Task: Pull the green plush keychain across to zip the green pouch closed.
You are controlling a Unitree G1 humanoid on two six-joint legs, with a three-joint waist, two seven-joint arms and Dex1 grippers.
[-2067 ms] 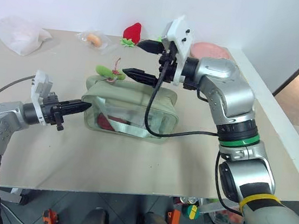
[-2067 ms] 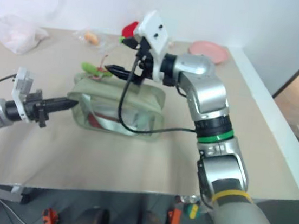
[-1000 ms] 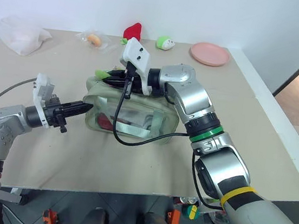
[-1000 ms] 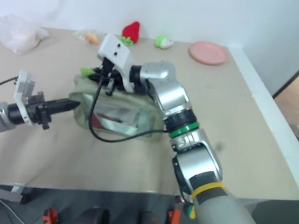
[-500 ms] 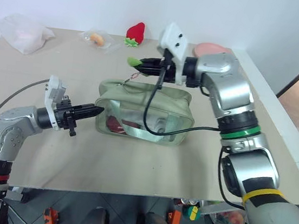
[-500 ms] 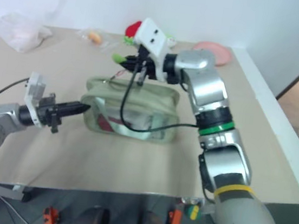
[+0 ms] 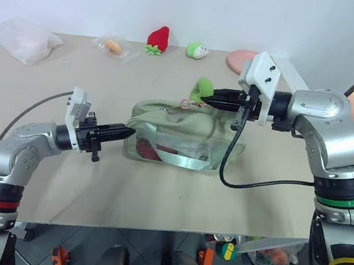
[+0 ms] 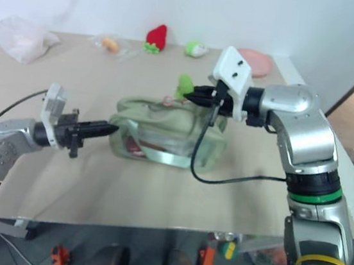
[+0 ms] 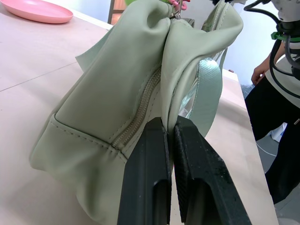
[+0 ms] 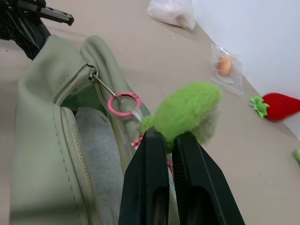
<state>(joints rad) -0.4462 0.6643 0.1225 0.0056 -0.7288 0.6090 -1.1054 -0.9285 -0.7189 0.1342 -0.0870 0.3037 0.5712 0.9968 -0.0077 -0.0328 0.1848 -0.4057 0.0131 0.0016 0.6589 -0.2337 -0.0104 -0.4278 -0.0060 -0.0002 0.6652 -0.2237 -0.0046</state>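
Observation:
The green pouch [image 7: 183,136] lies on the table with its clear window facing me. My left gripper [image 7: 124,130] is shut on the fabric at the pouch's left end [image 9: 117,93], its fingers [image 9: 147,154] pinching a fold beside the zipper. Above the pouch's top, near its middle, my right gripper [image 7: 210,101] is shut on the green plush keychain [image 10: 187,110]. A pink ring [image 10: 124,101] links the keychain to the zipper pull [image 10: 91,72]. The zipper is closed from the pull towards the left gripper and gapes on the other side.
At the back of the table are a red strawberry plush [image 7: 157,38], a round green-and-white plush [image 7: 197,49], a pink plate [image 7: 241,59], a small clear bag [image 7: 113,47] and a white plastic bag [image 7: 23,39]. The table's right edge is close. A person [image 9: 276,108] stands beyond the table.
My right gripper has carried the keychain to the right along the pouch's top, drawing the zipper pull with it. The pouch slid slightly right, with the left gripper still clamped on its end.

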